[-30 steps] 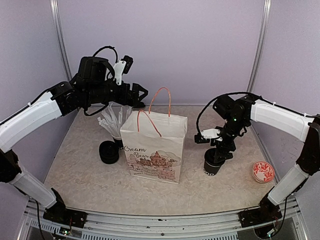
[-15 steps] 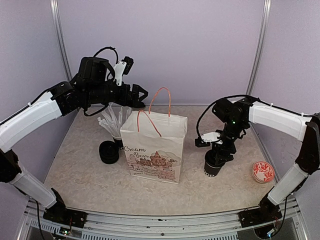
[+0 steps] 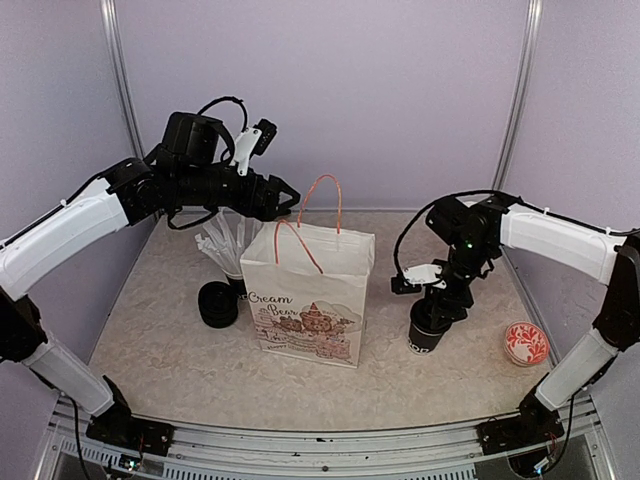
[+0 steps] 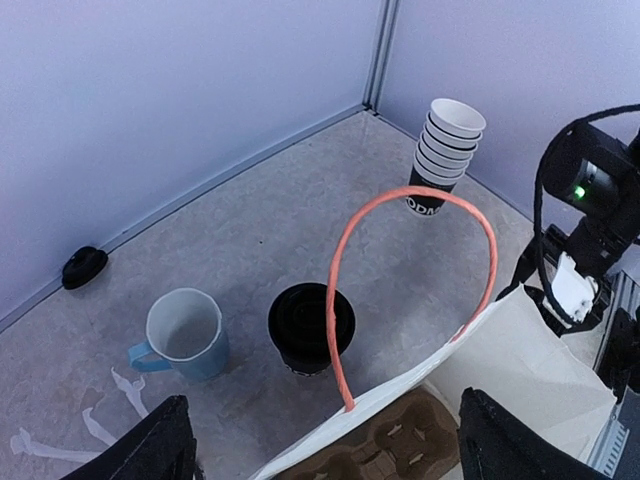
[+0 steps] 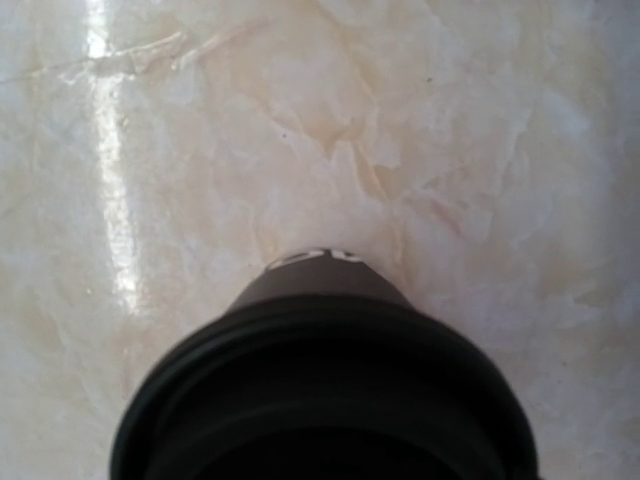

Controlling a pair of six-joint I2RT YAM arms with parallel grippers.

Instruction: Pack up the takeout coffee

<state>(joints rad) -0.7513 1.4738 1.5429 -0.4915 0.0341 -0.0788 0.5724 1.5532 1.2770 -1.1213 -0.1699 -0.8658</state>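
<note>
One takeout coffee cup (image 3: 427, 335), black with a black lid, stands right of the white paper bag (image 3: 310, 300). My right gripper (image 3: 434, 312) is directly over it. The cup's lid (image 5: 325, 400) fills the bottom of the right wrist view and hides the fingers. A second lidded black cup (image 4: 311, 327) stands on the table beyond the bag's edge in the left wrist view. My left gripper (image 3: 285, 195) hovers open and empty over the bag's mouth (image 4: 325, 425), by the orange handle (image 4: 345, 290). A brown cardboard cup carrier (image 4: 410, 440) lies inside the bag.
A light blue mug (image 4: 185, 335) stands beside the lidded cup. A stack of black cups (image 4: 445, 150) stands near the back corner. A black cup with white sticks (image 3: 230, 250) and a black lidded cup (image 3: 218, 303) stand left of the bag. A red-and-white round item (image 3: 526, 343) lies at the right.
My left gripper shifted slightly down by the bag's handle. My right gripper moved a little left and down onto the cup's top.
</note>
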